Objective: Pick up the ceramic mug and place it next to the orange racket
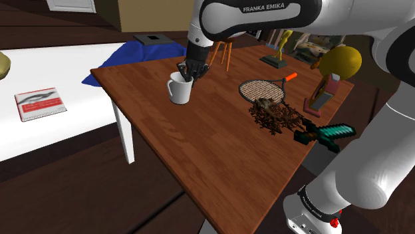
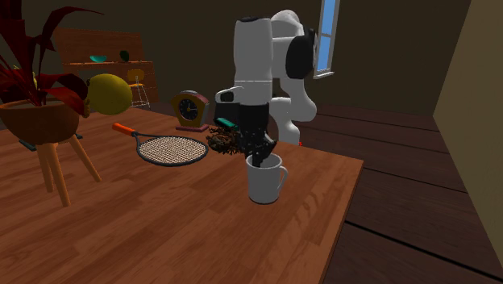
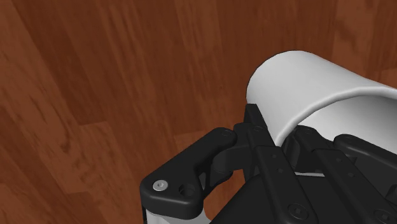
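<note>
The arm enters from the upper right of the shoulder view, bends, and points its hand straight down over the white mug. The jaws are drawn narrowly together on the mug's wall at the rim. In the wrist view one black finger presses the outside of the wall and the other sits inside the cup.

At the far left of the shoulder view lies a white surface with a red-and-white book on it. It sits beyond the left edge of the wooden tabletop. The mug stands upright left of the frame's centre, near that edge and the far corner, with its handle towards the left. Bare wood runs from it down to the lower middle of the frame.

To the right, well apart from the mug, lies the racket with its orange grip. Its head touches a brown twiggy heap. Further right, a teal sword rests at the tabletop's right edge
</note>
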{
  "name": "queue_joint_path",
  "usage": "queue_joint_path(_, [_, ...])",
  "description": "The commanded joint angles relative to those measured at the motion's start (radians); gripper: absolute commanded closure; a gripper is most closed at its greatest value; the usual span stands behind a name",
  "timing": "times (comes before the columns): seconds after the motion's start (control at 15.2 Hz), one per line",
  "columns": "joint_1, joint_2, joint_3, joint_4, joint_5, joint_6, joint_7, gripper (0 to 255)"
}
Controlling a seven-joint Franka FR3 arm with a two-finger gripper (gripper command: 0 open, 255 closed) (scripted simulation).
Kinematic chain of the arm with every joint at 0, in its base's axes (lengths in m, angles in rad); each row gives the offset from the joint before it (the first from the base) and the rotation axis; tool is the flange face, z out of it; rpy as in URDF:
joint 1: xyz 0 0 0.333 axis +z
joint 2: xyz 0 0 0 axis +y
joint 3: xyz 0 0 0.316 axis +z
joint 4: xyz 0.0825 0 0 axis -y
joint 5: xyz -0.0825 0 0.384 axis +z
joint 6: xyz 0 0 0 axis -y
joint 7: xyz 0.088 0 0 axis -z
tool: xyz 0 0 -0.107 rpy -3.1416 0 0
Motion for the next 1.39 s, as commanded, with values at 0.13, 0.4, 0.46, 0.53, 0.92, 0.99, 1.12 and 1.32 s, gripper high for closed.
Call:
queue_joint_path(0.13, [0.000, -0.008, 0.000, 0.046, 0.002, -0.053, 0.000, 255])
queue_joint_path(0.4, [0.000, -0.011, 0.001, 0.095, 0.002, -0.106, 0.001, 255])
queue_joint_path(0.46, [0.000, -0.011, 0.001, 0.109, 0.002, -0.119, 0.001, 255])
queue_joint_path(0.53, [0.000, -0.011, 0.001, 0.122, 0.002, -0.133, 0.001, 255])
queue_joint_path(0.92, [0.002, -0.005, 0.002, 0.210, 0.001, -0.215, 0.004, 255])
queue_joint_path(0.99, [0.002, -0.004, 0.002, 0.226, 0.000, -0.229, 0.005, 255])
queue_joint_path(1.12, [0.003, 0.001, 0.002, 0.259, -0.001, -0.258, 0.006, 255])
queue_joint_path(1.32, [0.005, 0.009, 0.003, 0.307, -0.003, -0.298, 0.008, 255])
